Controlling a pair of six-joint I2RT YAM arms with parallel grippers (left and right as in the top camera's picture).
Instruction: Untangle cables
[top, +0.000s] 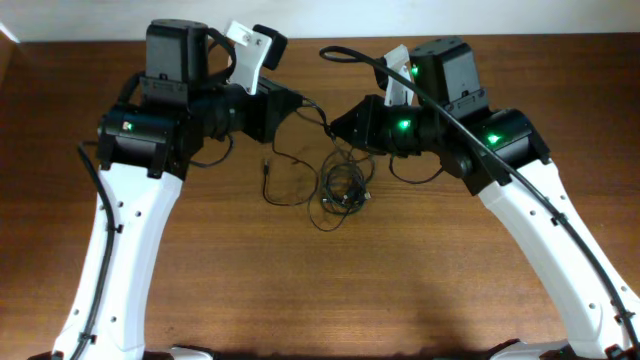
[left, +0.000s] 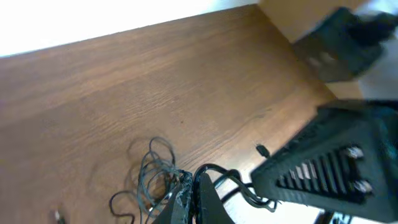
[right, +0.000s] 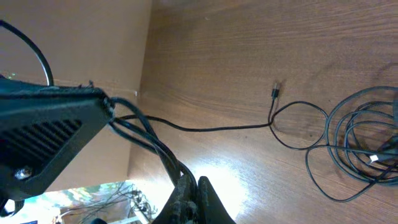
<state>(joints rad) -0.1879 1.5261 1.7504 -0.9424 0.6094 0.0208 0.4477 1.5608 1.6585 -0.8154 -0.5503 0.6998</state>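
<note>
Toward the far middle of the wooden table the two arms meet, tips almost touching. The left end effector has its fingers pressed together, pinching strands of the cables. The right end effector is likewise pressed together on the same black strands, its fingers nipping them at the bottom of the right wrist view. A short stretch of cord runs between the two tips, lifted off the wood. From there the strands drop to the table just nearer, where most of the cables lie as a small bundle of overlapping loops at the middle, between the two arms. One loose strand trails out to the left of the bundle and ends in a small plug lying flat on the wood. The left wrist view shows the looped bundle just beside its own fingers
</note>
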